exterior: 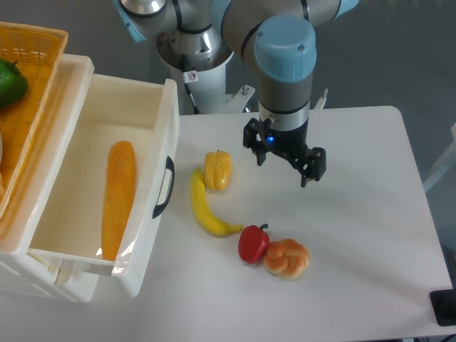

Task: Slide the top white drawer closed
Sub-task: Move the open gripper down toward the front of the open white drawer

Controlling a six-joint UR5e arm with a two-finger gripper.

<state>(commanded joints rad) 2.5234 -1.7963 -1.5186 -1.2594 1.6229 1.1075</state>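
My tool (pixel 283 158) hangs over the table (pixel 356 214), jaws spread apart, nothing between them. It's right of the yellow pepper (pixel 218 169) and above-right of the banana (pixel 207 206), well apart from the top white drawer (pixel 107 192). Drawer is pulled far out of the cabinet, at the table's left side, black handle (pixel 164 187) facing the banana. Inside it lies one long orange veg (pixel 117 198), lengthwise. Left of the drawer, on the cabinet top, sits the woven basket (pixel 35 78) w/ sth green (pixel 10 82) in it. Right of the banana's lower tip: red pepper (pixel 253 243), touching a bread roll (pixel 287 258).
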